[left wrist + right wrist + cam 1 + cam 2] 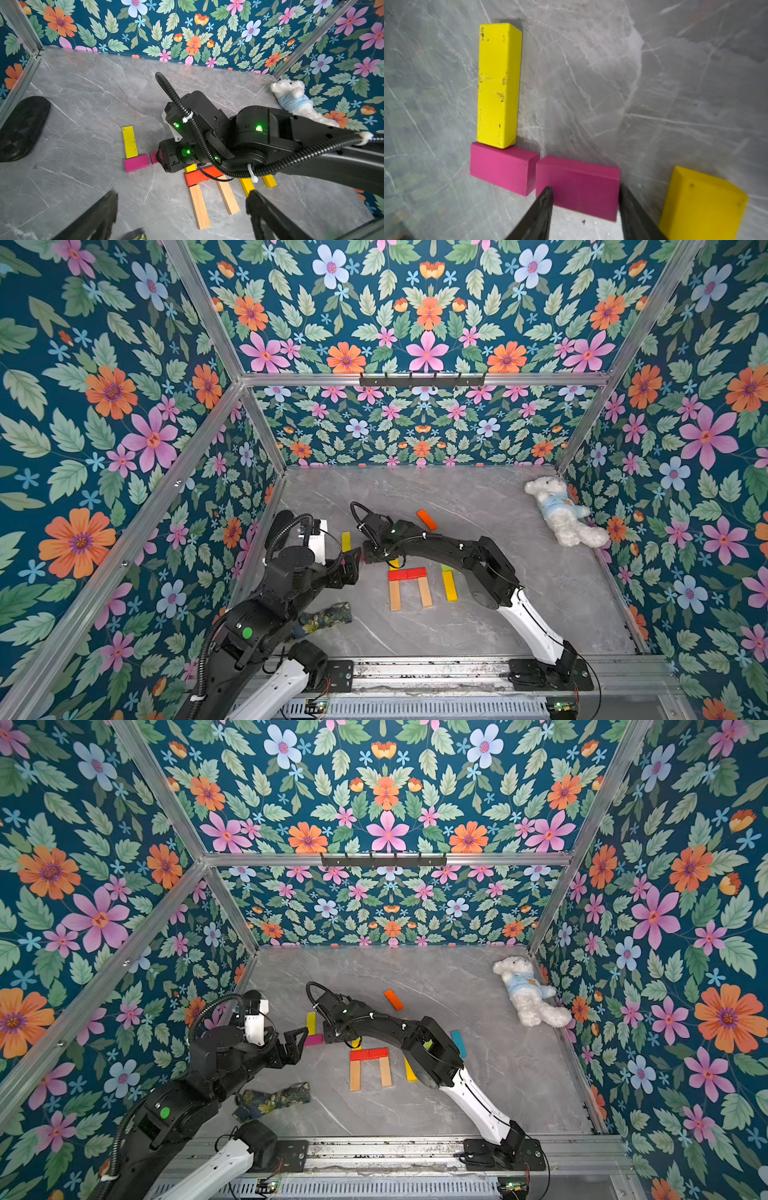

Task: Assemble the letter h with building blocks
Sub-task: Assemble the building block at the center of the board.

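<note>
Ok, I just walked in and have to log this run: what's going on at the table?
The right tool straddles a short magenta block, one finger on each side; whether it grips it cannot be told. That block lies next to a second magenta block, which sits at the end of a long yellow bar. The left tool hangs open nearby, holding nothing. Nearer the robot, two plain wood bars lie side by side with red blocks across their far ends.
</note>
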